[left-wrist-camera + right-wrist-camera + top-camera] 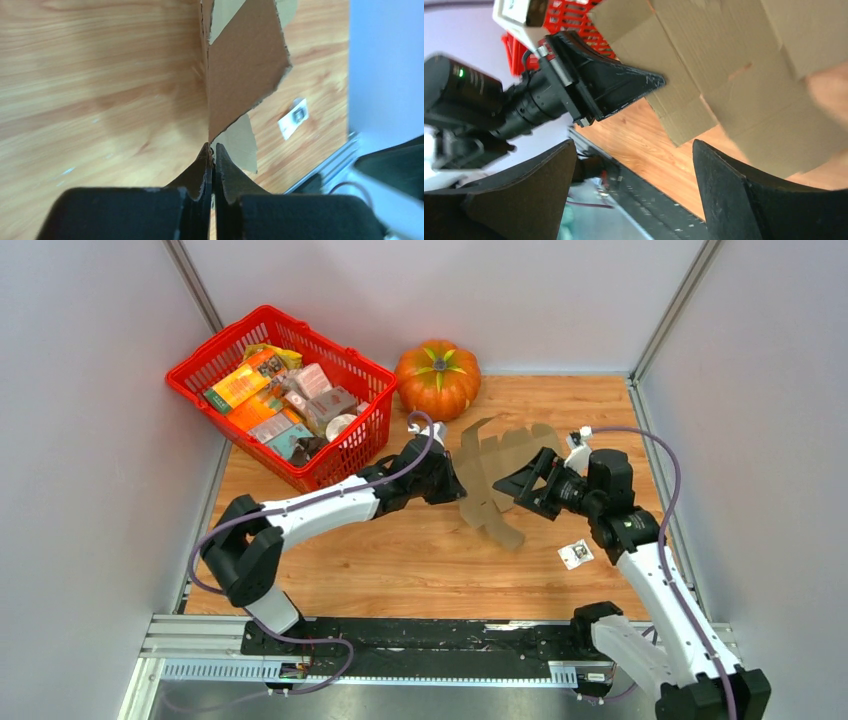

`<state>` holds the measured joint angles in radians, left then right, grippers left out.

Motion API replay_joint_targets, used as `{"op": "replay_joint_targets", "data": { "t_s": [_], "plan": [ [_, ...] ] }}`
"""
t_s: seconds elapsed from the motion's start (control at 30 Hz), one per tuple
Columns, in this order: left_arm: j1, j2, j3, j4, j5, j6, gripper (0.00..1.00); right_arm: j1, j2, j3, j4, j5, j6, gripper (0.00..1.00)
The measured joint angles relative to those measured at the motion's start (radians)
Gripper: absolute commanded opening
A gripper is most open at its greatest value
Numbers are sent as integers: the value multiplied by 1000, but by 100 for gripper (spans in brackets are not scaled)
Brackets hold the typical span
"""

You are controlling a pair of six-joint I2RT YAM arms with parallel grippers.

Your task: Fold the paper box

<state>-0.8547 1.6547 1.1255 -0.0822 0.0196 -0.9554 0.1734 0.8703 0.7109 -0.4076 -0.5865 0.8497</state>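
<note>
Your left gripper [212, 150] pinches an edge of the flat brown cardboard paper box [497, 472], holding it upright above the wooden table [400, 560]. Bring your right gripper [522, 482], fingers spread wide, onto a flap just beside a crease.

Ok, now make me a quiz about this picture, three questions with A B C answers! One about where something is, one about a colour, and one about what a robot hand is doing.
1. Where is the pumpkin?
A) at the near edge
B) just right of the basket
C) in the middle

2. What colour is the basket?
A) red
B) blue
C) green

3. What is the left gripper doing?
A) wide open
B) shut on nothing
C) shut on the box

Answers:
1 B: the pumpkin sits at the far side, next to the basket's right corner.
2 A: its mesh walls are red.
3 C: its fingers are pinched together on the box's edge, and the flat sheet stands up off the wood.
</note>
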Motion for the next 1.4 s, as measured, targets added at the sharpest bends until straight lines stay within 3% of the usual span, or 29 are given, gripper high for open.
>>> {"op": "replay_joint_targets", "data": {
  "t_s": [0.1,0.23,0.43,0.67,0.9,1.23,1.4],
  "plan": [
    [2,-76,17,-143,-4,107,0,86,-21,101,-38,72,-156,82],
    [14,-158,63,-288,6,251,0,204,3,190,-56,148,-317,82],
    [81,-271,72,-442,47,394,1,266,122,315,-19,219,-570,79],
    [133,-330,90,-541,116,520,1,326,256,421,33,145,-856,77],
    [137,-330,124,-597,174,613,1,432,390,605,35,79,-1089,64],
    [138,-360,125,-603,214,685,1,439,496,634,28,-80,-1194,59],
    [138,-384,124,-603,229,714,0,439,519,634,29,-112,-1202,50]
  ]
}}
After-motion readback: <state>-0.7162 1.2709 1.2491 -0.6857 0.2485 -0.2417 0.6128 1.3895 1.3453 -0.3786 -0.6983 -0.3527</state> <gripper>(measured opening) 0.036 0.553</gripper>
